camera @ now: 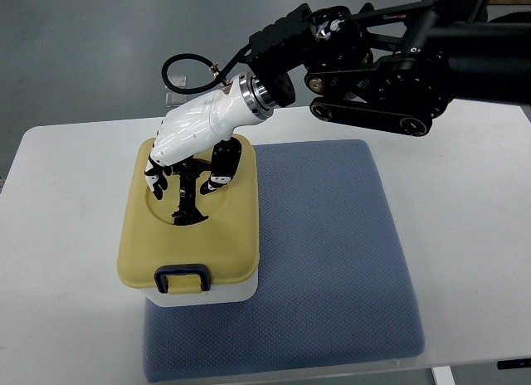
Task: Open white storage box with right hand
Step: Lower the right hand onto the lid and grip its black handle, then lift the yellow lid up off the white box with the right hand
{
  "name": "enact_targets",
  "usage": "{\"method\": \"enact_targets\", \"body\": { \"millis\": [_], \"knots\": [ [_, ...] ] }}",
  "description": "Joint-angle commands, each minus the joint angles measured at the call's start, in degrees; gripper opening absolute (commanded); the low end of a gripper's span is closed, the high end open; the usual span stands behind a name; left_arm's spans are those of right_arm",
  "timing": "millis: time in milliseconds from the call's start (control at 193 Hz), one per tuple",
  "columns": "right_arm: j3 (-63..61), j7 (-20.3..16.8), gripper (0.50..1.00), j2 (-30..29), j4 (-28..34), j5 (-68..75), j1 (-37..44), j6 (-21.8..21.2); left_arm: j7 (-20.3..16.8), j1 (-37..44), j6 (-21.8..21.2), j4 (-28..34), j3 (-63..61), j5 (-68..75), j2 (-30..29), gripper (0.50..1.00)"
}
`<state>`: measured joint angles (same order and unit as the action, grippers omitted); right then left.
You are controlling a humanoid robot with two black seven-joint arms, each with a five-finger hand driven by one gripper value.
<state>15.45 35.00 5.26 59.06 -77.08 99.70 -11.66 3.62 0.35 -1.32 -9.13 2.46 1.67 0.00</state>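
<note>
Right robot hand (187,157) reaches down, fingers (154,182) curled into the handle recess (187,204) of your storage box's yellow lid (228,227), not yet gripping it, on the blue mat (332,252).

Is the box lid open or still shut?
Shut. The lid lies flat on the box, latch down; the right hand rests on top.

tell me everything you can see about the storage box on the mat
The storage box has a white body, mostly hidden under a pale yellow lid with rounded corners, plastic by its look. A dark blue latch sits at the lid's near edge. The lid appears closed and level. The box stands on the left part of a blue-grey mat on a white table. The right hand reaches down into a recess in the lid's top.
</note>
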Motion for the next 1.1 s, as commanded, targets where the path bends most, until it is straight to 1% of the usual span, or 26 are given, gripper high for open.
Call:
{"method": "enact_targets", "body": {
  "millis": [0,41,88,150,176,202,549,792,989,1092],
  "knots": [
    [-0.07,0.00,0.578,-0.16,0.09,0.00,-0.47,-0.03,-0.01,0.00,0.00,-0.01,0.00,0.00,0.00,1.000],
    [-0.16,0.00,0.576,-0.16,0.00,0.00,-0.56,-0.03,-0.01,0.00,0.00,-0.01,0.00,0.00,0.00,1.000],
    [-0.24,0.00,0.550,-0.16,0.09,0.09,-0.64,-0.03,-0.01,0.00,0.00,-0.01,0.00,0.00,0.00,1.000],
    [-0.25,0.00,0.529,-0.25,0.00,0.09,-0.82,-0.03,-0.01,0.00,0.00,-0.01,0.00,0.00,0.00,1.000],
    [-0.25,0.00,0.507,-0.25,0.09,0.09,-0.91,-0.03,-0.01,0.00,0.00,-0.01,0.00,0.00,0.00,1.000],
    [-0.33,0.00,0.500,-0.25,0.00,0.09,-0.99,-0.03,-0.01,0.00,0.00,0.08,0.00,0.00,0.00,1.000],
    [-0.86,0.00,0.500,0.19,0.00,1.14,-0.91,0.06,-0.01,0.00,0.00,-0.01,0.00,0.00,0.00,1.000],
    [-6.57,0.00,0.500,1.34,0.00,1.23,0.23,-0.73,-0.01,0.00,0.00,-0.01,0.00,0.00,0.00,1.000],
    [-9.30,0.00,0.500,4.85,-0.17,1.32,0.41,-1.00,-0.01,0.00,0.00,-0.01,0.00,0.00,0.00,1.000],
    [-11.05,0.00,0.500,8.54,-0.26,1.49,-0.47,-0.91,-0.01,0.00,0.00,-0.01,0.00,0.00,0.00,1.000]
  ]
}}
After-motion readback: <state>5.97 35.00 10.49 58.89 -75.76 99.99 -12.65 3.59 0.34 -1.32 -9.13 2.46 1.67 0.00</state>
